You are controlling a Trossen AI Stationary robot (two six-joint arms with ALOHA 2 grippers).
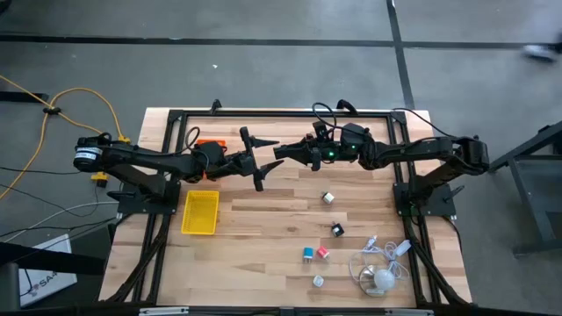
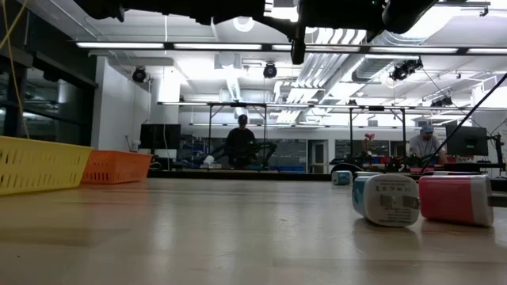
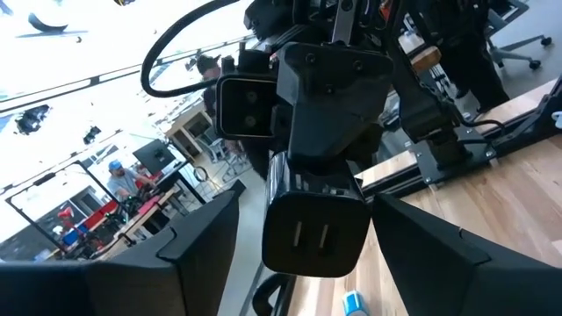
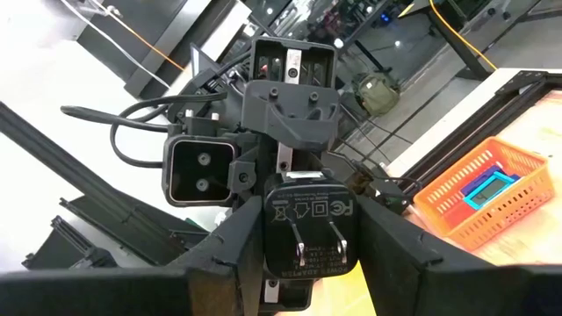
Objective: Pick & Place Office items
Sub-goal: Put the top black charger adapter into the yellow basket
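My right gripper (image 1: 283,151) is held above the back middle of the table, shut on a black plug adapter (image 4: 307,233) whose two metal prongs face its wrist camera. My left gripper (image 1: 256,161) faces it with fingers (image 3: 198,250) open, one on each side of the adapter (image 3: 316,230) without touching it. Loose office items lie at the right front of the table: a white and black bit (image 1: 328,197), a black clip (image 1: 337,229), a teal block (image 1: 308,254), a pink block (image 1: 322,253) and a white block (image 1: 318,281). The teal block (image 2: 386,199) and the pink block (image 2: 457,199) stand near the low camera.
A yellow tray (image 1: 200,212) lies left of centre. An orange tray (image 1: 209,145) sits behind it under the left arm, with a blue item (image 4: 487,189) inside. A white cable bundle (image 1: 382,268) lies at the front right. People sit in the room beyond the table.
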